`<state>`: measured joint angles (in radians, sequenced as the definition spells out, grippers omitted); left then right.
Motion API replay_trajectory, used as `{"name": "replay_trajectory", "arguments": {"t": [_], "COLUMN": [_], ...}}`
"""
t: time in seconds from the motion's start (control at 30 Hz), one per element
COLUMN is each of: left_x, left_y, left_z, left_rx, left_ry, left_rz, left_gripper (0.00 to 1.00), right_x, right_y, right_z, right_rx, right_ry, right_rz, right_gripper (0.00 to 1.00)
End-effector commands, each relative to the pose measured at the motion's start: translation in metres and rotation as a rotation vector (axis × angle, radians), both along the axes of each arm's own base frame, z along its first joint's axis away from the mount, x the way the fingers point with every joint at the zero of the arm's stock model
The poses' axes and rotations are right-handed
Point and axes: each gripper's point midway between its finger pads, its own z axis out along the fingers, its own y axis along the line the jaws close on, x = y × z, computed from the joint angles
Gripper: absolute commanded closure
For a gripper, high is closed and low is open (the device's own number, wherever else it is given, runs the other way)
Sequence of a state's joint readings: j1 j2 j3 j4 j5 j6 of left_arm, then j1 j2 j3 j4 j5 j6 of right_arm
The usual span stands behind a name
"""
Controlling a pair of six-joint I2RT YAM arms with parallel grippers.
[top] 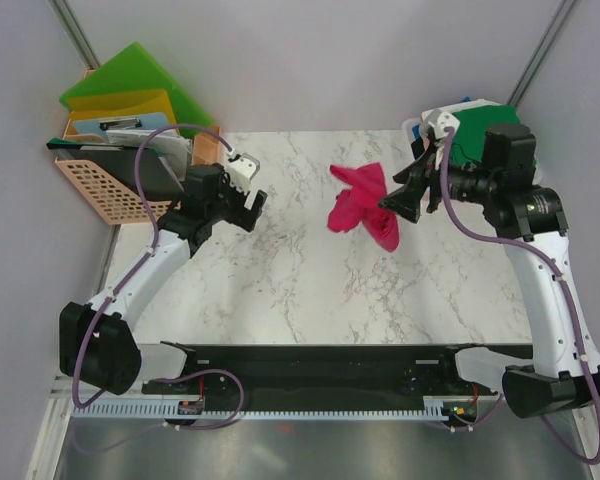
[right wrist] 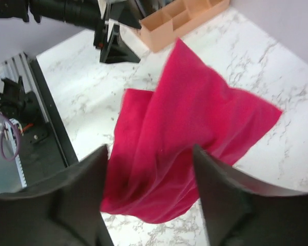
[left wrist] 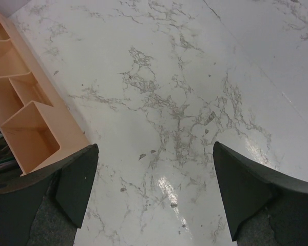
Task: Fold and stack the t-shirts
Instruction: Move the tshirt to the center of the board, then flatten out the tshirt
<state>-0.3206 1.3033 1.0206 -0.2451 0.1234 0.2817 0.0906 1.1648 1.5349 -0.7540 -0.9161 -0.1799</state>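
Observation:
A crimson-pink t-shirt [top: 360,205] is bunched up, hanging and spreading over the marble table [top: 280,280] right of centre. My right gripper [top: 398,205] is at its right edge. In the right wrist view its jaws stand apart, and the loose red t-shirt [right wrist: 195,118] billows just beyond the right gripper [right wrist: 150,151], with neither finger pinching it. My left gripper [top: 248,208] hovers at the table's left side. Its jaws are wide open, and the left gripper [left wrist: 155,148] has only bare marble beneath it. A dark green cloth [top: 480,125] lies at the back right behind my right arm.
An orange basket [top: 110,190] with green and yellow folders [top: 130,85] stands at the back left. Beside it is an orange compartment tray [left wrist: 20,118], also visible as the tray [right wrist: 185,20] in the right wrist view. A black rail [top: 330,360] runs along the near edge.

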Motion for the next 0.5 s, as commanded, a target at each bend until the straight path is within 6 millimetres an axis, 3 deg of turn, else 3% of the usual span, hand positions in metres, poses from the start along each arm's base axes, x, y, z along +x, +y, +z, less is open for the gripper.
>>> {"name": "replay_trajectory", "arguments": {"t": [0.0,0.27,0.37,0.47], "left_x": [0.004,0.001,-0.002,-0.004], "left_y": [-0.003,0.000,-0.001,-0.002], "left_z": [0.004,0.000,-0.001,-0.001], "left_rx": [0.013,0.022,0.017,0.012], "left_ry": [-0.033,-0.028,-0.022,-0.020], "left_rz": [-0.028,-0.025,-0.032,-0.036], "left_gripper": [0.00,0.00,0.00,0.00], "right_x": [0.002,0.015,0.011,0.014], "right_y": [-0.001,-0.025,-0.019,-0.025], "right_z": [-0.020,-0.021,-0.054,-0.108], "right_rx": [-0.146,-0.234,-0.250,-0.316], "right_ry": [-0.003,-0.076,0.026,0.139], "right_rz": [-0.022,-0.182,-0.127,-0.132], "right_gripper": [0.18,0.16,0.15,0.15]}}
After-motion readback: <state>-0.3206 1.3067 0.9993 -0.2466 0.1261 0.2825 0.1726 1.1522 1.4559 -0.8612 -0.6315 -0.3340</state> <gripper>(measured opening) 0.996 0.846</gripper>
